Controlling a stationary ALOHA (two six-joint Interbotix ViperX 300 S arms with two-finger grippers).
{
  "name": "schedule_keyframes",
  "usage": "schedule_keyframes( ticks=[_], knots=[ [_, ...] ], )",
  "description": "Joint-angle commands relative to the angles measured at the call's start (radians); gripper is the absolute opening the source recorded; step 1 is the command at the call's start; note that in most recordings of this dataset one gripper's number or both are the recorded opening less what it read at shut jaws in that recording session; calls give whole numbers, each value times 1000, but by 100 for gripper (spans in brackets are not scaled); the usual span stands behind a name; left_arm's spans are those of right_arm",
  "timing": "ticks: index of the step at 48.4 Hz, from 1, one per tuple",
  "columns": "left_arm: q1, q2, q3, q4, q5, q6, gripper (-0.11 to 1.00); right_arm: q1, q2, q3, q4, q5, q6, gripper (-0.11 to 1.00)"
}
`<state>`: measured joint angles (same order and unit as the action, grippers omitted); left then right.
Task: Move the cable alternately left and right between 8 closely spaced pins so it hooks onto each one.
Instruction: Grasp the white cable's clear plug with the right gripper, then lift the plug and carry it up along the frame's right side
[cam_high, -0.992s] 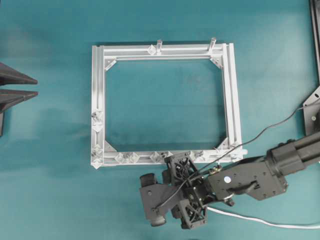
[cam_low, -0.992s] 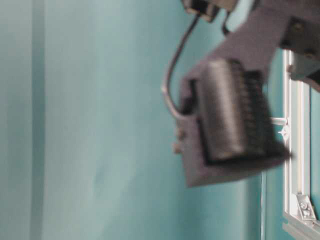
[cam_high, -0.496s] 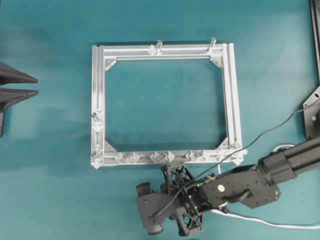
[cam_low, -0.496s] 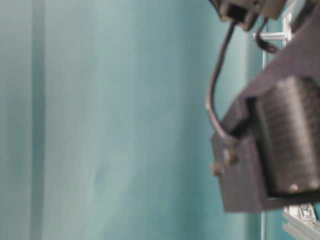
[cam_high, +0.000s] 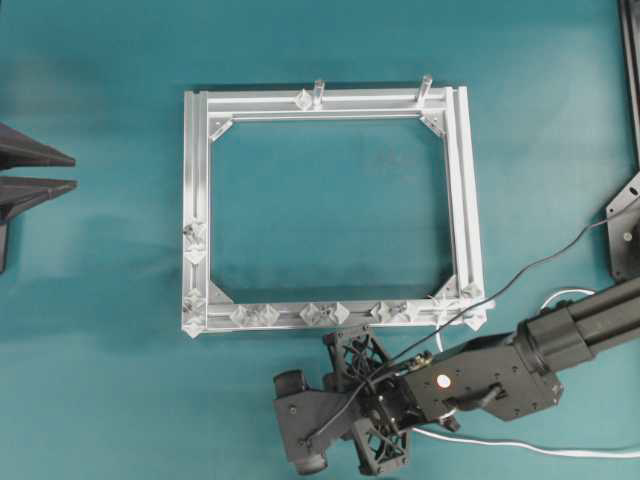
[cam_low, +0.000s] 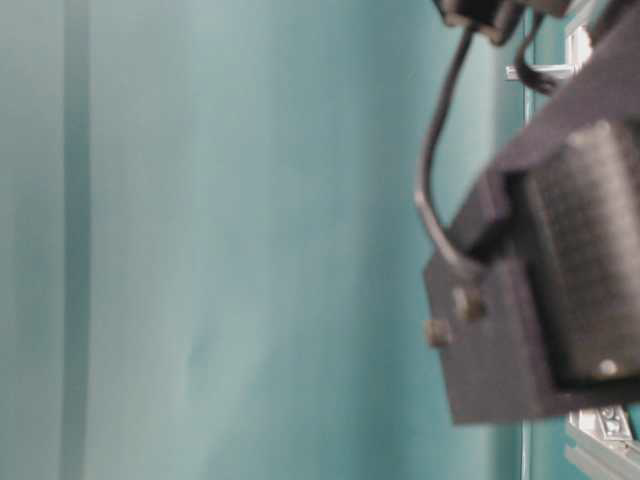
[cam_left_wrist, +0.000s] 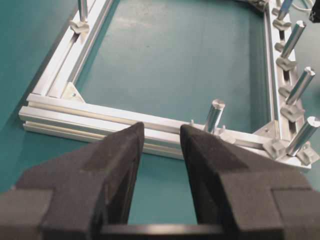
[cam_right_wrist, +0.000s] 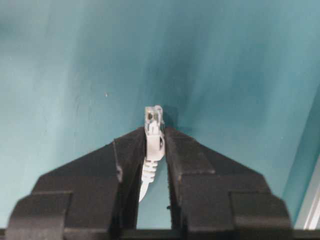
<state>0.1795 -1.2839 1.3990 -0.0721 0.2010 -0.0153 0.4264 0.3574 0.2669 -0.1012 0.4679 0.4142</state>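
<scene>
The right gripper (cam_right_wrist: 155, 142) pinches the cable (cam_right_wrist: 152, 150) just behind its clear plug (cam_right_wrist: 153, 118), which sticks out past the fingertips, long axis in line with the fingers. In the overhead view the white cord trails right along the lower edge (below the aluminium frame (cam_high: 197, 200)), clear of the pins (cam_high: 325, 314). The left gripper (cam_left_wrist: 161, 137) hangs with jaws apart, holding nothing.

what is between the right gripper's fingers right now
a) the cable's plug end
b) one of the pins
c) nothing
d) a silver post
a: in the right wrist view the right gripper has its fingers closed against the white cable just behind its clear plug, which sticks out past the fingertips over bare table.
</scene>
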Motion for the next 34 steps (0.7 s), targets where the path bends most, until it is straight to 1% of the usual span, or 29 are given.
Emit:
schedule_keyframes(
  ticks=[1,7,11,16,19,23,27,34],
  knots=[
    [3,9,-8,3,-11,-6,38,8,-48,-26,2,49,3,15],
    [3,8,-6,3,-12,-6,38,8,-97,-25,2,120,5,15],
    [3,8,-5,3,-14,-6,38,8,-127,-21,0,144,5,15],
    [3,8,-2,3,-17,-8,38,8,-153,-14,0,161,31,15],
    [3,8,0,3,-21,-8,38,8,-166,-5,-3,173,69,15],
    [3,8,6,3,-25,-8,38,8,-183,23,-15,190,141,15],
    [3,6,14,3,-35,-9,38,9,-209,66,-34,227,209,15],
    [3,6,20,3,-44,-9,38,8,-285,149,-40,272,324,15]
  ],
)
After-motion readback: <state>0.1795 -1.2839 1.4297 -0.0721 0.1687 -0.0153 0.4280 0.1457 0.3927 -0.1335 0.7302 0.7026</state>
